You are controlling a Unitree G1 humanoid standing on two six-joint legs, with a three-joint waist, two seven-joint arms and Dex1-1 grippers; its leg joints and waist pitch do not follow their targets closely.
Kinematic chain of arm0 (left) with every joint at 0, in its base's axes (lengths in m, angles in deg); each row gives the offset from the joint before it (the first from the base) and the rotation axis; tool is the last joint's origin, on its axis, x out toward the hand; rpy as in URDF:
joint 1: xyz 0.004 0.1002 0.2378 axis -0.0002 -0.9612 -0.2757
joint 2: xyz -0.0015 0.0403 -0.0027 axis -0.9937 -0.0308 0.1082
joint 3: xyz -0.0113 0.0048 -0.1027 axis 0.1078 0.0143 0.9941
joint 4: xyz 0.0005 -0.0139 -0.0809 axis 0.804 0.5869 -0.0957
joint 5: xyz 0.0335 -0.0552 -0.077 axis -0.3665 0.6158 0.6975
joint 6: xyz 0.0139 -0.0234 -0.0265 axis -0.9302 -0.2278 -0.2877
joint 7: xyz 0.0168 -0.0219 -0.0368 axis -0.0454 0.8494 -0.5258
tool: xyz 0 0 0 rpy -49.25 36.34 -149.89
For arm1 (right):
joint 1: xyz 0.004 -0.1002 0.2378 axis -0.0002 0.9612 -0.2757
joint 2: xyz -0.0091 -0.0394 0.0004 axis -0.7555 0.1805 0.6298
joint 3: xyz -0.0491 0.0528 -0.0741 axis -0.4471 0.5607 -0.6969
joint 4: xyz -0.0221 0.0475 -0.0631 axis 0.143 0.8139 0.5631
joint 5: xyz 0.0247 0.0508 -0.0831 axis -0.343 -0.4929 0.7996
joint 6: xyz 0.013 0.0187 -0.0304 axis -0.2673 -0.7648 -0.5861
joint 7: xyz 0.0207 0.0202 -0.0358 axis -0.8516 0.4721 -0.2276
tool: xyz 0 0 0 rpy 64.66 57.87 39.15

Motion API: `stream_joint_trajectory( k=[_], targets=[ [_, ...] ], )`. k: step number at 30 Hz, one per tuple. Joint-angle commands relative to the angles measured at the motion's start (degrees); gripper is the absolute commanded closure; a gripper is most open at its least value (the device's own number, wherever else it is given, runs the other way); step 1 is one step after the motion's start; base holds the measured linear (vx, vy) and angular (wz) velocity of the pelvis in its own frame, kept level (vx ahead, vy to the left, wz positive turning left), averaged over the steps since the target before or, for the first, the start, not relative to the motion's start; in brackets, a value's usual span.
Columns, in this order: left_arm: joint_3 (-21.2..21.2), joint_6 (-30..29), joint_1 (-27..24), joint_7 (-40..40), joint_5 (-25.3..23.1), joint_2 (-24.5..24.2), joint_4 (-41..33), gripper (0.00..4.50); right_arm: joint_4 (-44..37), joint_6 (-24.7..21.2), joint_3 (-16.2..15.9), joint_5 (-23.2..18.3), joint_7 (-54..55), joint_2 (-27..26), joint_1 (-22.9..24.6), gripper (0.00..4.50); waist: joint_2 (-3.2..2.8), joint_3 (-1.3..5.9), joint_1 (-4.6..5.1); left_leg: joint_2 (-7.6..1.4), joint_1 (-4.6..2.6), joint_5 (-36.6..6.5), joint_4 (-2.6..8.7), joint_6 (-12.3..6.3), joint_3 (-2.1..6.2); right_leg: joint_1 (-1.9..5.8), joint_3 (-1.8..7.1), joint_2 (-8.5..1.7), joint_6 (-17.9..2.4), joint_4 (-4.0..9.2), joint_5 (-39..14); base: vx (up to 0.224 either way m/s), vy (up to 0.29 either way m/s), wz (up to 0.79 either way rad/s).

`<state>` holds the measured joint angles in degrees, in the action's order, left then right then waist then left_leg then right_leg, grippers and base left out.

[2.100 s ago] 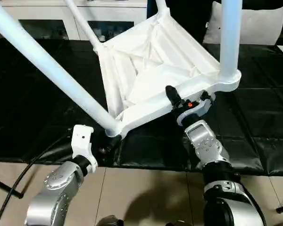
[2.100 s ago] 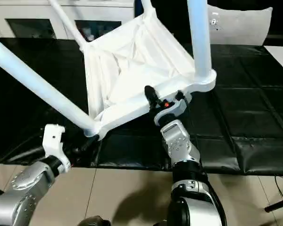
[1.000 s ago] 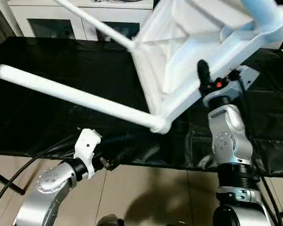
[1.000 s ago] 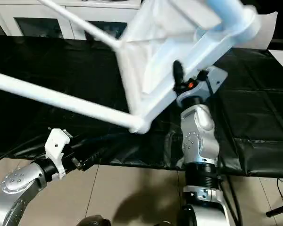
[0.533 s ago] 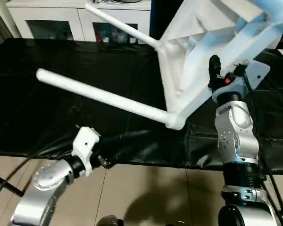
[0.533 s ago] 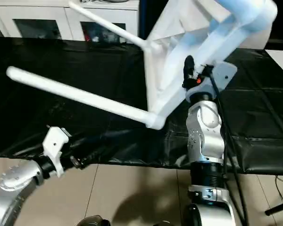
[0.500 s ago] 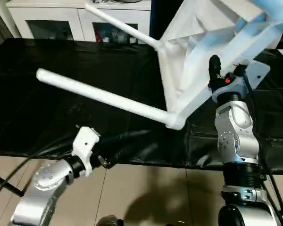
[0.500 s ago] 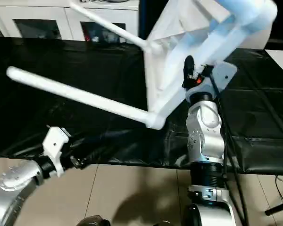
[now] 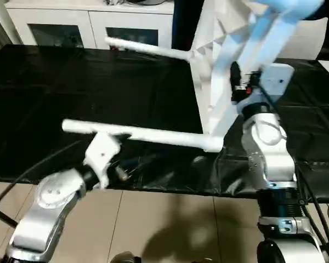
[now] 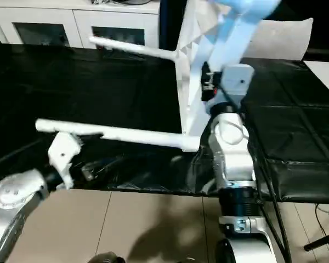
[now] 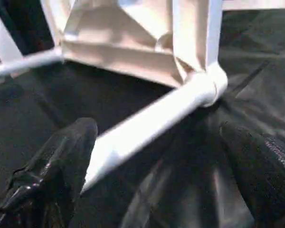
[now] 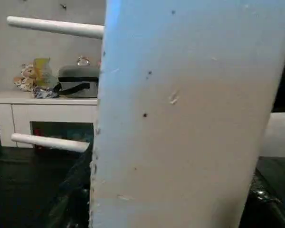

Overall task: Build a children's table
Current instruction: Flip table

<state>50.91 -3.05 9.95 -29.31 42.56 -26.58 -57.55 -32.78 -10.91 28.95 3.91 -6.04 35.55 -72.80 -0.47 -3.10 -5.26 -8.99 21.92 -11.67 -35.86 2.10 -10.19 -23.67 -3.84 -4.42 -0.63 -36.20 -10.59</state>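
Your right tool [image 9: 237, 86] grips the children's table [image 9: 219, 82], now tipped onto its side, legs toward nine o'clock, while your left tool [image 11: 152, 156] waits wide open.

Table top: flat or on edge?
On edge: the table top stands near vertical in the right gripper; its legs stick out sideways.

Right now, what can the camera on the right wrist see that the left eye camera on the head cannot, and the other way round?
The right wrist view alone shows a grey bag and small toys on the white cabinet. The left eye view alone shows both silver arms. Both share the white table, tipped on its side in the right pincer, its legs pointing sideways.
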Motion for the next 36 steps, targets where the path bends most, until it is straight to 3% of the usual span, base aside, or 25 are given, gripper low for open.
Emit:
stream_joint_trajectory(
  k=[1, 8, 11, 12, 15, 17, 21, 22, 24, 26, 27, 31, 33, 36],
  targets=[
    [0.1, -1.4, 1.2, -0.5, -0.7, -0.7, -1.9, 0.00, -0.6, -1.4, 0.2, 0.9, 0.7, 0.2, -1.2, 2.52, 0.04, 3.78, 0.38, -3.41, -1.09, -9.2, 5.01, 1.00, 1.28, 2.71, 3.21, -3.53, -8.1, 3.67, -8.6, 0.000, 0.000, 0.00],
    [0.7, -1.0, 7.4, -4.8, -7.4, -2.4, -2.7, 0.00, 2.3, -4.5, -1.4, 1.1, -0.1, -0.1, -2.7, 2.52, 0.45, 3.48, 0.80, -3.40, -1.22, -11.9, 5.23, 1.89, 1.37, 2.56, 3.22, -3.42, -7.0, 4.21, -13.1, 0.000, 0.000, 0.00],
    [1.9, -0.3, 10.2, -7.2, -9.2, -2.5, -1.9, 0.00, 3.9, -5.6, -2.6, 2.1, 0.0, -0.3, -3.1, 2.52, 0.39, 3.41, 0.84, -3.36, -1.42, -13.7, 5.33, 3.14, 1.57, 2.47, 3.19, -3.52, -6.5, 4.27, -15.2, 0.000, 0.000, 0.00],
    [2.2, -0.1, 11.4, -8.0, -10.1, -2.9, -1.7, 0.00, 4.7, -6.0, -3.2, 2.7, 0.0, -0.4, -3.2, 1.99, 0.39, 3.36, 0.90, -3.34, -1.34, -14.1, 5.38, 3.31, 1.60, 2.54, 3.18, -3.53, -6.5, 4.32, -15.6, 0.000, 0.000, 0.00],
    [1.4, 0.9, 12.7, -8.5, -13.3, -4.3, -1.4, 0.00, 6.0, -6.8, -3.6, 2.8, -0.3, -0.7, -3.1, 1.84, 0.48, 3.14, 1.10, -3.29, -1.85, -18.4, 5.54, 4.04, 1.82, 2.20, 3.28, -3.79, -5.5, 4.99, -21.3, 0.000, 0.000, 0.00],
    [1.2, 1.4, 13.1, -9.1, -14.6, -4.6, -1.2, 0.00, 6.5, -7.2, -3.6, 2.6, -0.4, -0.8, -2.9, 1.46, 0.44, 3.38, 1.17, -3.36, -1.77, -17.7, 5.54, 4.13, 1.87, 2.26, 3.30, -3.78, -5.8, 4.83, -19.7, 0.000, 0.000, 0.00],
    [2.1, 2.2, 15.5, -11.7, -15.2, -3.1, -1.3, 0.00, 7.2, -8.0, -3.4, 2.1, -1.1, -0.7, -2.3, 1.35, 0.48, 3.62, 0.92, -3.40, -1.59, -15.0, 5.39, 3.93, 1.71, 2.49, 3.32, -3.65, -7.2, 4.29, -14.2, 0.000, 0.000, 0.00],
    [2.3, 2.5, 16.4, -12.3, -15.6, -3.1, -1.4, 0.00, 7.4, -8.0, -3.4, 2.1, -1.2, -0.6, -2.1, 1.05, 0.49, 3.64, 0.86, -3.40, -1.59, -14.7, 5.39, 3.87, 1.71, 2.54, 3.31, -3.65, -7.4, 4.25, -13.8, 0.000, 0.000, 0.00],
    [2.2, 2.8, 17.2, -12.5, -16.1, -3.3, -1.6, 0.00, 7.7, -8.1, -3.5, 2.2, -1.4, -0.5, -1.8, 0.97, 0.59, 3.68, 0.78, -3.35, -1.39, -13.8, 5.37, 3.65, 1.70, 2.73, 3.29, -3.69, -7.8, 4.11, -12.5, 0.000, 0.000, 0.00],
    [2.1, 2.9, 17.4, -12.2, -16.2, -3.5, -1.8, 0.00, 7.9, -8.2, -3.7, 2.2, -1.6, -0.4, -1.6, 0.92, 0.63, 3.68, 0.77, -3.35, -1.37, -13.4, 5.29, 3.50, 1.70, 2.78, 3.28, -3.78, -7.9, 4.06, -12.5, 0.000, 0.000, 0.00],
    [2.0, 2.9, 17.4, -12.1, -16.4, -3.7, -1.9, 0.00, 8.1, -8.2, -3.8, 2.3, -1.6, -0.4, -1.4, 0.54, 0.91, 3.66, 0.84, -3.35, -1.25, -13.0, 5.27, 3.22, 1.65, 2.84, 3.28, -3.82, -8.0, 4.06, -12.9, 0.000, 0.000, 0.00],
    [1.6, 3.7, 17.1, -12.6, -18.2, -4.4, -2.0, 0.00, 9.4, -8.0, -4.0, 2.6, -1.7, -0.3, -1.1, 0.52, 0.78, 3.63, 0.89, -3.37, -1.38, -13.2, 5.23, 3.08, 1.59, 2.66, 3.30, -3.80, -7.9, 4.24, -14.0, 0.000, 0.000, 0.00],
    [1.7, 5.8, 17.2, -14.1, -20.8, -4.8, -1.9, 0.00, 11.4, -8.0, -3.7, 2.8, -1.2, -0.2, -1.1, 0.13, 0.73, 3.59, 0.97, -3.44, -1.39, -13.8, 5.28, 3.22, 1.68, 2.64, 3.25, -3.78, -7.8, 4.32, -14.5, 0.000, 0.000, 0.00],
    [1.7, 7.3, 17.5, -14.8, -22.1, -5.3, -1.7, 0.00, 12.9, -7.5, -3.4, 2.5, -1.6, -0.1, -1.2, 0.13, 0.72, 3.61, 0.93, -3.43, -1.45, -14.0, 5.24, 3.20, 1.63, 2.55, 3.27, -3.81, -8.0, 4.33, -14.4, 0.000, 0.000, 0.00]
  ],
)
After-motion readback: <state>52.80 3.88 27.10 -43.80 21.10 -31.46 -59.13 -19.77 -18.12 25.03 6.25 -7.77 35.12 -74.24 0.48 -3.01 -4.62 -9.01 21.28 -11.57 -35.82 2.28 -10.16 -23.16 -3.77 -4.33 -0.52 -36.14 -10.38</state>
